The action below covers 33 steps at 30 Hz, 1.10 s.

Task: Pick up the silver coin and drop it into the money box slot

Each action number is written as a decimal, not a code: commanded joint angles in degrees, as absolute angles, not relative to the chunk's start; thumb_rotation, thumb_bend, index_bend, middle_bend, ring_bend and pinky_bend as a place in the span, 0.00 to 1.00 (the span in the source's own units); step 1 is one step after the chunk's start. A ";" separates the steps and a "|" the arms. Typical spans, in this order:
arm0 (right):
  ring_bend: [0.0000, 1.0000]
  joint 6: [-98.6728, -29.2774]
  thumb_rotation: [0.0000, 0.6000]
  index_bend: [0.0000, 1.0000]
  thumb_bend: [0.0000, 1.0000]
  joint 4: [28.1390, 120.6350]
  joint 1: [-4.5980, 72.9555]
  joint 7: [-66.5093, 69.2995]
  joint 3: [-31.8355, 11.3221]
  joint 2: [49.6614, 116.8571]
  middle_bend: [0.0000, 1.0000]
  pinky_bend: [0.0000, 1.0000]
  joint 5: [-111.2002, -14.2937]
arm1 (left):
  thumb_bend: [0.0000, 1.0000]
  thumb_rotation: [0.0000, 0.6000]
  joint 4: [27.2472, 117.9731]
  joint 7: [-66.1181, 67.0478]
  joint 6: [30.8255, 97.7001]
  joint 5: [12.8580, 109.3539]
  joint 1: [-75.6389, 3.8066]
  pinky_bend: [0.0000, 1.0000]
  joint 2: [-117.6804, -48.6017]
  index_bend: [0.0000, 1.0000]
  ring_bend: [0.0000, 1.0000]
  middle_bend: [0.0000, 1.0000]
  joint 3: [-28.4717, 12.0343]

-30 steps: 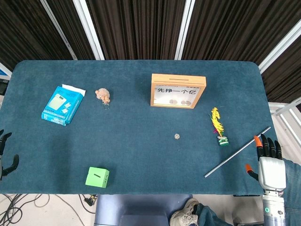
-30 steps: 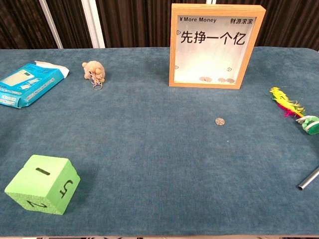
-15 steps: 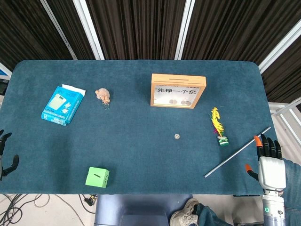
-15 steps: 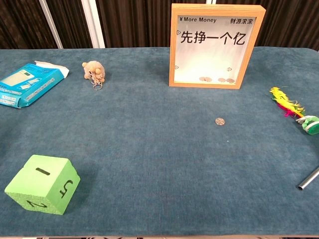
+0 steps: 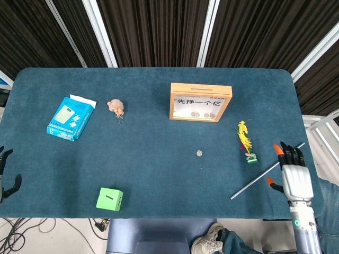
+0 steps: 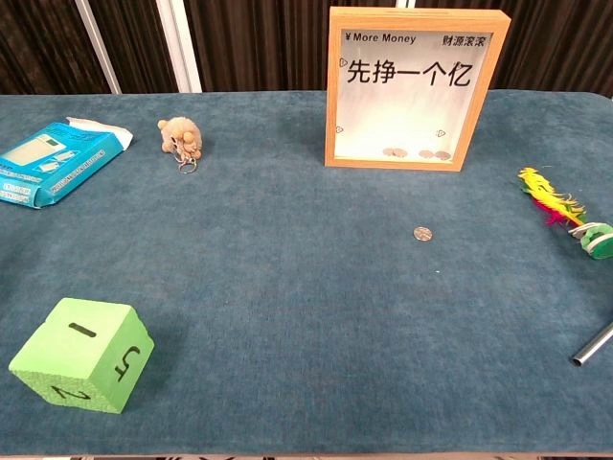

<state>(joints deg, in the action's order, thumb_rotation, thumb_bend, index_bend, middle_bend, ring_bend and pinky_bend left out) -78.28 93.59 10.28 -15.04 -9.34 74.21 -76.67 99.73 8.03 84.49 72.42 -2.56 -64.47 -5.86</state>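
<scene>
One coin (image 5: 198, 153) lies flat on the table (image 5: 148, 174), in front of the box (image 5: 200, 102) and well apart from both hands. Right hand (image 5: 293, 176) hovers at the table's right edge over the rod (image 5: 265, 172), fingers spread, empty. Left hand (image 5: 6, 177) hovers over the left edge, fingers apart, holding nothing. Only the head view shows either hand; the chest view shows coins inside the box.

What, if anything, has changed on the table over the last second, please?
Only the right hand moved: it came forward and slightly left, over the table edge near the metal rod, open and holding nothing. The left hand, silver coin, money box and the rest stayed put.
</scene>
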 commanded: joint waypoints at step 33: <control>0.00 -65.35 1.00 0.32 0.33 74.52 25.52 -15.52 -11.93 96.16 0.01 0.00 -68.77 | 0.42 1.00 100.23 7.75 83.01 71.59 -2.92 0.01 -63.53 0.17 0.04 0.02 -5.68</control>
